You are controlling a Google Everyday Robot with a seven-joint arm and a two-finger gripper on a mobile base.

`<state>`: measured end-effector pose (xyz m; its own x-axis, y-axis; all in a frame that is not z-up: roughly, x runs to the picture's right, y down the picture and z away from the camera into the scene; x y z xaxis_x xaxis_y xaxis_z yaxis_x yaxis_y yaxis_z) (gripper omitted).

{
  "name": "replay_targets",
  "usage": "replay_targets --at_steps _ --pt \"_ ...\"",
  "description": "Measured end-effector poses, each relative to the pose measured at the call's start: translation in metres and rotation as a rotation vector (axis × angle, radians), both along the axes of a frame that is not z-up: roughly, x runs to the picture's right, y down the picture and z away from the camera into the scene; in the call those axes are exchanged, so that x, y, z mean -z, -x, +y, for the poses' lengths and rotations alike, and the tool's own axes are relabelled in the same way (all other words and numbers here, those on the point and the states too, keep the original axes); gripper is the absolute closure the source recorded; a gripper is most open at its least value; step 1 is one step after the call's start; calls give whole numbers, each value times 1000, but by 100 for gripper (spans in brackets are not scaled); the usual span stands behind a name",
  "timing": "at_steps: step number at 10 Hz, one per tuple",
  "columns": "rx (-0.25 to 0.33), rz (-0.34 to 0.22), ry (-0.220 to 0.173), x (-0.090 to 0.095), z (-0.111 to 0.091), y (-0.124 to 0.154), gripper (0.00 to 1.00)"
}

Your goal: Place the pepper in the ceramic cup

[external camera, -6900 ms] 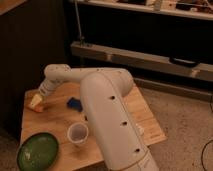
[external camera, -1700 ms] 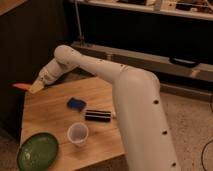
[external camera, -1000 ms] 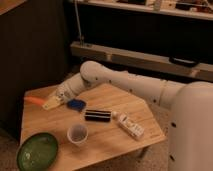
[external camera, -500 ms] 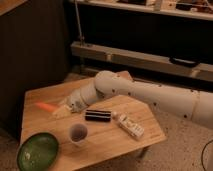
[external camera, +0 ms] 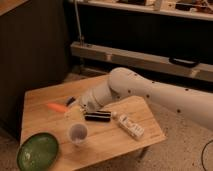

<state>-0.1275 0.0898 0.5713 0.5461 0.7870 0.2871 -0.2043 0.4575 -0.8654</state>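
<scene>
A light wooden tabletop (external camera: 146, 116) stands before me on a pale speckled floor (external camera: 186, 150). At its near left corner sits a round green plate (external camera: 37, 152). Towards the middle a short black bar (external camera: 97, 116) lies flat, just right of my claw (external camera: 75, 108). Just beyond the bar's right end lies a white oblong object (external camera: 130, 126), slanted towards the right edge; what it is I cannot tell. Only a corner of a small dark-blue block (external camera: 70, 100) shows, farther back on the wood. Behind the tabletop a long pale metal beam (external camera: 150, 58) crosses a dark background, with a black handle (external camera: 182, 62) at its right part and a thin upright pole (external camera: 78, 22) above its left end.
</scene>
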Motion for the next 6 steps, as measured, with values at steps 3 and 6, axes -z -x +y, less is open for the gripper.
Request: replay_targets --at_steps 3,6 --pt "8 60 81 -22 32 -24 94" --pt "1 105 134 -26 53 -52 94"
